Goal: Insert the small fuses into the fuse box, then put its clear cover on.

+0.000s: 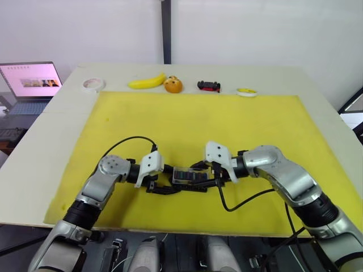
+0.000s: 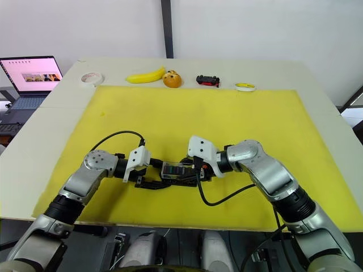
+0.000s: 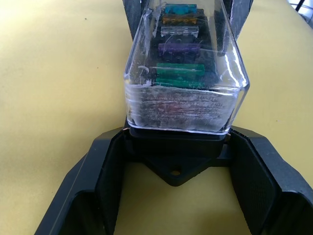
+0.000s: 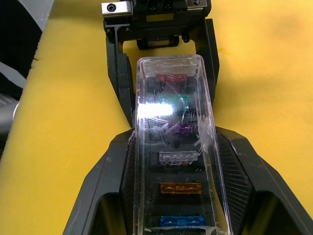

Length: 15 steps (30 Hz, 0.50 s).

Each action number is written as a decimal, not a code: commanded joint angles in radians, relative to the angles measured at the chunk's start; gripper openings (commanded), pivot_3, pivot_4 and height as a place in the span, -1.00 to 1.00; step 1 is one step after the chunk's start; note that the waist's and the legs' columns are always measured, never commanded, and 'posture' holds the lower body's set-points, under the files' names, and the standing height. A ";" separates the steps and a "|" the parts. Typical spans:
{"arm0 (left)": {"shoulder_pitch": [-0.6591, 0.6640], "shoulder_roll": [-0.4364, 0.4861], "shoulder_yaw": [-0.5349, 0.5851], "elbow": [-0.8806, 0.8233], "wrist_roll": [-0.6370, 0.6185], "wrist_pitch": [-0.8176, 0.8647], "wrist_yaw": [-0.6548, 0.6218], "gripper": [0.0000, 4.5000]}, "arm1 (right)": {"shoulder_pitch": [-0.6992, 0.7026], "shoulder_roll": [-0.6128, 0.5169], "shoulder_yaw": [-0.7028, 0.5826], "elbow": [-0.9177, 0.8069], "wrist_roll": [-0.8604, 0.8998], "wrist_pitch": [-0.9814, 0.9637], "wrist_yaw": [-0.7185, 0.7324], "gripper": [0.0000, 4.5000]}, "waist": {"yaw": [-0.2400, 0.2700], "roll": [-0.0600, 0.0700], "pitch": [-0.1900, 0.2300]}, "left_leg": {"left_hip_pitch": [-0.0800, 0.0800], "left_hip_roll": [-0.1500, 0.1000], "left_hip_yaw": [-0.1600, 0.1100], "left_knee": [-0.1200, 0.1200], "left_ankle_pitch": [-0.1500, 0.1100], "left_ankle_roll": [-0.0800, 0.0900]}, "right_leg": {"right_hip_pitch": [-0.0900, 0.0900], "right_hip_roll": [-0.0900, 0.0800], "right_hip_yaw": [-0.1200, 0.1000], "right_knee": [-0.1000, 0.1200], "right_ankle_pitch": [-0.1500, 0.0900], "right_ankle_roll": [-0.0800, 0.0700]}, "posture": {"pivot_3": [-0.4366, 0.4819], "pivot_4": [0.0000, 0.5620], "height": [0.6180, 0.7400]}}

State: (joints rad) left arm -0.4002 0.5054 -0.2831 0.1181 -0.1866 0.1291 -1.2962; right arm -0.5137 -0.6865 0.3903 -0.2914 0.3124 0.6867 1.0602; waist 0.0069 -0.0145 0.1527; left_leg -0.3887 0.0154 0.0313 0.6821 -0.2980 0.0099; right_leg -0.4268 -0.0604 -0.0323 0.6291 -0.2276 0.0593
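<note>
Now, fuse box: the small black rectangular plastic fuse box (image 1: 190,178) lies on the yellow foam mat (image 1: 238,124), near the mat's front edge, with a gripper at each of its ends.
Fuses: the tiny translucent blade fuses (image 4: 180,157) sit in a row in the box's slots; red, green, purple, grey-white, brown and a blue-teal one can be made out through the lid, so by the look of it the inserting is done.
Cover: the clear, scratched rectangular plastic cover (image 3: 185,105) sits over the fuse box and encloses the fuses; whether it is fully clicked down I cannot tell.
Left gripper: the left gripper (image 3: 178,169) has its black fingers closed on either side of the box's end tab, gripping it, probably to stop it sliding.
Right gripper: the right gripper (image 4: 178,196) straddles the opposite end, fingers close along the cover's sides; contact looks likely but is not certain.
Judgement: holding from both ends keeps the box steady while the cover seats.
</note>
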 commanded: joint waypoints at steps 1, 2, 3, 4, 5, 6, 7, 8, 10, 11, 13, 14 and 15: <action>0.019 0.004 -0.055 -0.032 -0.008 -0.014 -0.061 0.13 | 0.023 -0.032 0.025 0.050 -0.016 0.099 -0.001 -0.25 | 0.001 0.000 0.000 | 0.000 0.000 0.000 0.000 0.000 0.000 | 0.000 0.000 0.000 0.000 0.000 0.000 | -0.05 -0.47 0.96; 0.019 0.004 -0.055 -0.030 -0.008 -0.015 -0.061 0.13 | 0.019 -0.031 0.019 0.043 -0.004 0.117 0.000 -0.25 | 0.001 0.000 0.000 | 0.000 0.000 0.000 0.000 0.000 0.000 | 0.000 0.000 0.000 0.000 0.000 0.000 | -0.05 -0.47 0.96; 0.018 0.003 -0.056 -0.029 -0.007 -0.016 -0.061 0.13 | 0.014 -0.030 0.015 0.038 0.005 0.130 0.001 -0.25 | 0.002 0.000 0.000 | 0.000 0.000 0.000 0.000 0.000 0.000 | 0.000 -0.001 0.000 0.000 0.000 0.000 | -0.05 -0.47 0.96; 0.018 0.001 -0.057 -0.028 -0.007 -0.017 -0.060 0.13 | 0.007 -0.032 0.016 0.036 0.008 0.146 0.000 -0.25 | 0.003 0.000 0.000 | 0.000 0.000 0.000 0.000 0.000 0.000 | 0.000 -0.001 0.000 0.000 0.000 0.000 | -0.05 -0.47 0.96; 0.016 -0.001 -0.059 -0.026 -0.006 -0.018 -0.060 0.13 | 0.001 -0.033 0.017 0.036 0.011 0.163 -0.002 -0.25 | 0.003 0.000 0.000 | 0.000 0.000 0.000 0.000 0.000 0.000 | 0.000 -0.001 0.000 0.000 0.000 0.000 | -0.05 -0.47 0.96; 0.015 -0.003 -0.060 -0.025 -0.006 -0.020 -0.059 0.13 | -0.007 -0.034 0.018 0.037 0.016 0.184 -0.002 -0.25 | 0.003 0.000 0.000 | 0.000 0.000 0.000 0.000 0.000 0.000 | 0.000 -0.001 0.000 -0.001 0.000 0.000 | -0.05 -0.47 0.96; 0.013 -0.006 -0.061 -0.023 -0.006 -0.020 -0.057 0.13 | -0.012 -0.037 0.019 0.038 0.018 0.197 -0.001 -0.25 | 0.004 0.000 0.000 | 0.000 0.000 0.000 0.000 0.000 0.001 | 0.000 -0.002 0.000 -0.001 0.000 0.000 | -0.05 -0.47 0.96; 0.012 -0.008 -0.062 -0.021 -0.006 -0.021 -0.056 0.13 | -0.018 -0.044 0.026 0.039 0.014 0.202 0.003 -0.25 | 0.004 0.000 0.000 | -0.001 0.000 0.000 0.000 0.000 0.001 | 0.000 -0.002 0.000 -0.001 0.000 0.000 | -0.05 -0.47 0.96; 0.010 -0.011 -0.062 -0.019 -0.005 -0.022 -0.053 0.13 | -0.025 -0.054 0.036 0.039 0.008 0.211 0.006 -0.25 | 0.004 0.000 0.000 | -0.001 0.000 0.000 0.000 -0.001 0.001 | 0.000 -0.002 0.000 -0.001 0.000 0.000 | -0.05 -0.47 0.96; 0.011 -0.014 -0.062 -0.018 -0.005 -0.024 -0.050 0.13 | -0.024 -0.061 0.045 0.039 -0.001 0.198 0.012 -0.25 | 0.005 0.000 0.000 | -0.001 0.000 0.000 0.000 -0.001 0.001 | 0.000 -0.002 0.000 -0.001 0.000 0.000 | -0.05 -0.47 0.96; 0.014 -0.018 -0.063 -0.020 -0.005 -0.024 -0.044 0.13 | -0.017 -0.069 0.065 0.042 -0.025 0.169 0.011 -0.25 | 0.006 0.000 0.000 | -0.001 0.000 0.000 0.000 -0.001 0.001 | 0.000 -0.002 0.000 -0.001 0.000 0.000 | -0.05 -0.47 0.96; 0.016 -0.020 -0.063 -0.022 -0.005 -0.023 -0.041 0.13 | -0.015 -0.068 0.070 0.044 -0.030 0.160 0.009 -0.25 | 0.006 0.000 0.000 | -0.001 -0.001 0.000 0.000 -0.001 0.001 | 0.000 -0.002 0.000 -0.001 0.000 0.000 | -0.05 -0.47 0.96; 0.018 -0.021 -0.063 -0.024 -0.005 -0.022 -0.039 0.13 | -0.015 -0.066 0.074 0.046 -0.033 0.156 0.004 -0.25 | 0.006 0.000 0.000 | -0.001 -0.001 0.000 0.000 -0.001 0.001 | 0.000 -0.002 0.000 -0.002 0.000 0.000 | -0.05 -0.47 0.96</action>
State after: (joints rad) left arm -0.4054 0.4925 -0.2962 0.1189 -0.1830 0.1201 -1.2954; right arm -0.5668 -0.7165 0.3959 -0.2941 0.3561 0.8133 1.0795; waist 0.0127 -0.0141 0.1529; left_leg -0.3899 0.0146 0.0314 0.6819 -0.2990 0.0115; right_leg -0.4270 -0.0626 -0.0323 0.6272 -0.2277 0.0593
